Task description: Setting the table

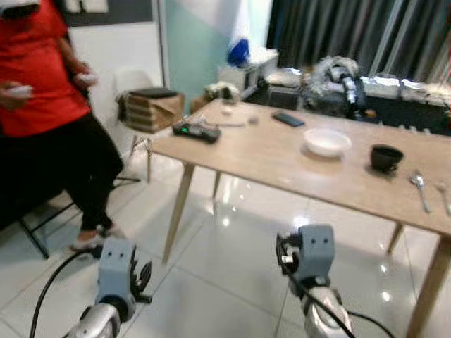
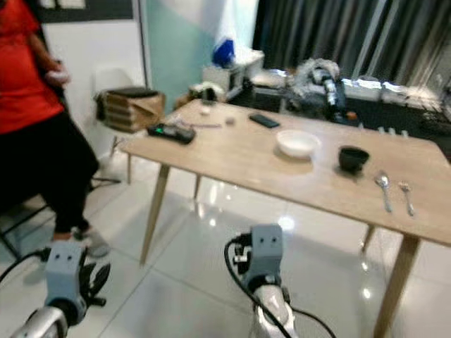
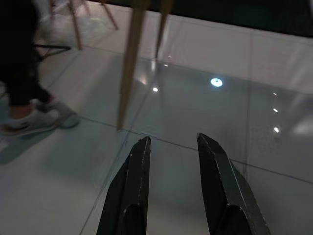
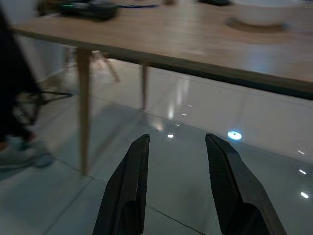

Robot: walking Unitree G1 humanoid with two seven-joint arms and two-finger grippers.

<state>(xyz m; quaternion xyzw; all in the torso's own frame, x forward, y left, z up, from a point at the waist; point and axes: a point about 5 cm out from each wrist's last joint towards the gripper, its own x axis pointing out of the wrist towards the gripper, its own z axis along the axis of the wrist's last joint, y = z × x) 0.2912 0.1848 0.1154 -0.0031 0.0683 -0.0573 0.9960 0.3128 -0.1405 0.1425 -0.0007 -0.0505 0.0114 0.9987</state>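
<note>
The room is bright, and the head views look soft and a bit blurry all over. Small white light spots shine on the glossy floor. The table throws a dim shadow under itself. The wrist views are darker, and the far curtains look smeared.

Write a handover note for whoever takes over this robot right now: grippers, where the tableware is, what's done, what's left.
Left gripper: open, empty, low over the floor.
Right gripper: open, empty, short of the light wooden table.
On the table: white shallow bowl, small black cup, metal spoon, a second metal utensil beside it.
Done: nothing picked up yet.
Left: approach and arrange the setting. A person in red stands to the left.
</note>
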